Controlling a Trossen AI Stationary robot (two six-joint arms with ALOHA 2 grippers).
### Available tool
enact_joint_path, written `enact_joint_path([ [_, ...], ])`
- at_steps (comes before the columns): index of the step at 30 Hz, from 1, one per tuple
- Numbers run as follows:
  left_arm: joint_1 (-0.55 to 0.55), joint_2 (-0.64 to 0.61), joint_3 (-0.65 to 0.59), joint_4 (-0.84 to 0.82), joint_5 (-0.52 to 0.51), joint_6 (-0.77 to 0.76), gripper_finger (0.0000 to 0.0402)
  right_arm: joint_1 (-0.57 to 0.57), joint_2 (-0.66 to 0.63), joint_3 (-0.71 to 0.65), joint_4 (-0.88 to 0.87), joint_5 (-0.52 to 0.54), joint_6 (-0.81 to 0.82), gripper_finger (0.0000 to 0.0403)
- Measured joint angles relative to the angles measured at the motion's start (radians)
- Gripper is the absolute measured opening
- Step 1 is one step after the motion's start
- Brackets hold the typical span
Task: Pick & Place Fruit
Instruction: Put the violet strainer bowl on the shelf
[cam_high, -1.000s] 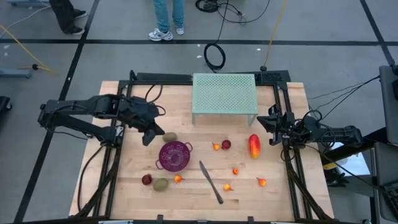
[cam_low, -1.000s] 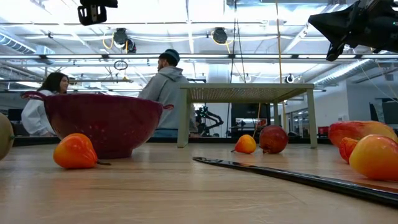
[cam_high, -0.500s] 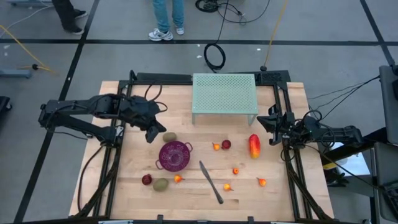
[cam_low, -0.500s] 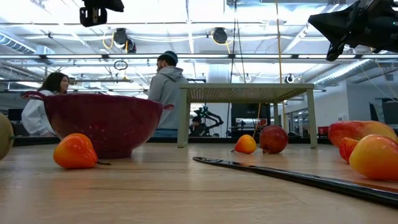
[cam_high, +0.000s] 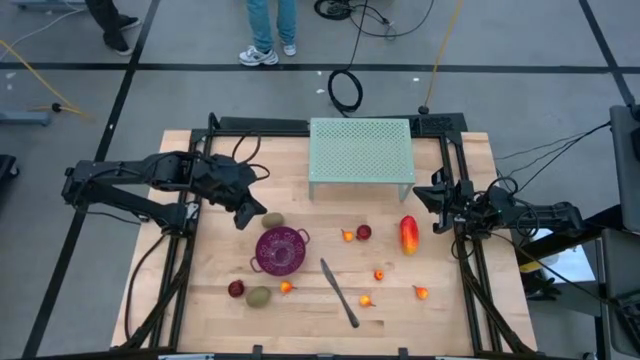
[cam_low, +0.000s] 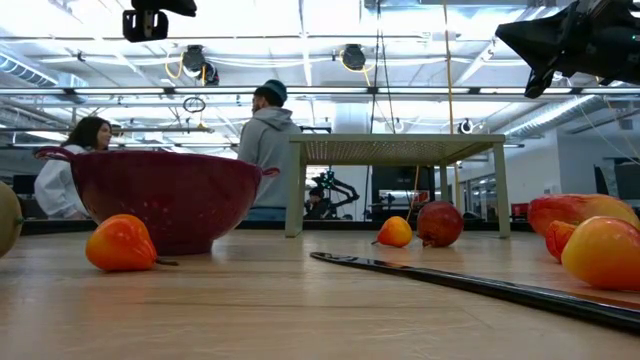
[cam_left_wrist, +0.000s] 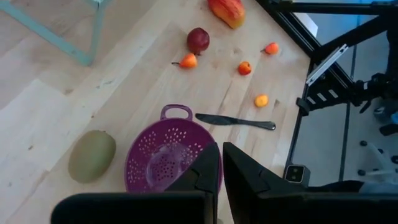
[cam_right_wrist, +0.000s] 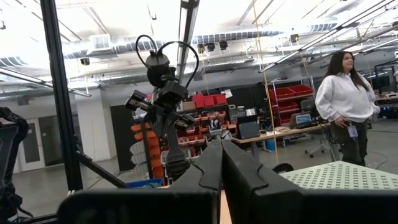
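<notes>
No readable text or labels, apparently.

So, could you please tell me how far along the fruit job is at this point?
Nothing looks done: the purple bowl appears empty in the left wrist view. In hand: nothing; the left hand hovers shut beside a kiwi, and the right hand waits shut at the table's right edge. Left: all of it, including the mango, a dark red fruit and the second kiwi.
</notes>
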Motion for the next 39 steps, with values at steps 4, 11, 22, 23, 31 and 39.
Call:
enact_joint_path([
  [4, 0.0, 0.0, 0.0, -0.004, -0.001, -0.011, 0.0036, 0.0, 0.0, 0.0, 0.0, -0.001, 0.001, 0.0],
  [11, 0.0, 0.0, 0.0, -0.005, -0.039, -0.054, 0.0136, 0.0, 0.0, 0.0, 0.0, -0.002, 0.002, 0.0],
  [22, 0.0, 0.0, -0.001, -0.038, -0.052, -0.049, 0.0339, 0.0, 0.0, 0.0, 0.0, -0.002, 0.002, 0.0],
  [23, 0.0, 0.0, -0.001, -0.038, -0.042, -0.045, 0.0354, 0.0, 0.0, 0.0, 0.0, -0.002, 0.002, 0.0],
  [31, -0.023, 0.021, -0.001, -0.041, -0.029, -0.094, 0.0386, 0.0, 0.0, 0.0, 0.0, 0.0, -0.001, 0.0],
  [39, -0.089, 0.176, -0.002, -0.113, -0.023, -0.143, 0.0358, 0.0, 0.0, 0.0, -0.005, 0.001, -0.001, 0.0],
])
